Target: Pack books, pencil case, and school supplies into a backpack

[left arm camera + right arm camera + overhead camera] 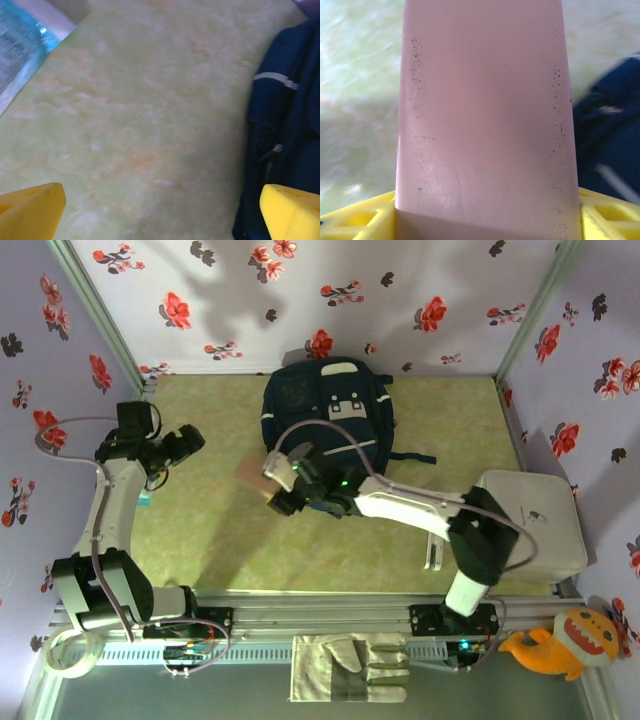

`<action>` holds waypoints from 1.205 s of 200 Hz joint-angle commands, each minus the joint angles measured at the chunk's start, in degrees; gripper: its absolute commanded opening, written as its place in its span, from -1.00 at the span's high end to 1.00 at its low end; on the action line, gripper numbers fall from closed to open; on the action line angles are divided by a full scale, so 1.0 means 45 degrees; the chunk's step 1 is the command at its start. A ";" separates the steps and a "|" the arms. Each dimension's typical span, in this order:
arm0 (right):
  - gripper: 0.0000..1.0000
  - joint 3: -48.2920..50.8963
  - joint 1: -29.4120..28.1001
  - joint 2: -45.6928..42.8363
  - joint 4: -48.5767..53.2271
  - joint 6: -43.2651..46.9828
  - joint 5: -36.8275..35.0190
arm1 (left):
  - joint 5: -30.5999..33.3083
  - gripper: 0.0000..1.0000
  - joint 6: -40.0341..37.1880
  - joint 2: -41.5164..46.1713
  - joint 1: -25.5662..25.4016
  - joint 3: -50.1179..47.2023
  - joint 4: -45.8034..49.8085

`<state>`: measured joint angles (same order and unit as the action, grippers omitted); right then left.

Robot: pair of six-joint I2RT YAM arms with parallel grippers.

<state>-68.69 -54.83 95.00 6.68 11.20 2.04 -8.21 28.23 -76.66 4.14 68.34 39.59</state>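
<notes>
Right jaws: the right gripper (275, 480) is pinching the pencil case (485, 115) across its width, with a yellow finger (355, 220) against each long edge.
Left jaws: the left gripper (160, 215) is spread wide, with nothing between its yellow fingertips (30, 210).
Pencil case: pale pink and smooth, with small dark specks along both long edges. In the top view it sticks out of the right gripper toward 10 o'clock, just off the backpack's 7 o'clock corner. Contact with the table: cannot tell.
Backpack: the dark navy backpack (330, 410) lies flat at 12 o'clock on the table (230, 540), grey-white front patches up and its top near the back wall. Its thin white stripe shows at 3 o'clock in the left wrist view.
Left arm: it is raised at 9 o'clock over the green mat, well apart from the backpack.
Packet: a pale blue plastic packet (20, 50) lies at 10 o'clock in the left wrist view, on the table edge.
Surroundings: white box (535, 520) at 3 o'clock; work glove (350, 668) at 6 o'clock on the front rail; orange plush toy (555, 640) at 5 o'clock; tape roll (70, 652) at 7 o'clock.
</notes>
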 commanded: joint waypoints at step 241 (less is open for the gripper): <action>-0.33 0.4831 0.7298 -0.6388 0.1524 -0.4443 -0.3374 | 0.1168 -0.52 -1.1959 -1.0047 -1.0442 0.7538 0.0437</action>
<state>-47.48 -22.70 68.16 15.35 -7.35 -12.67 -6.42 -21.61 -118.50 -41.63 98.13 36.77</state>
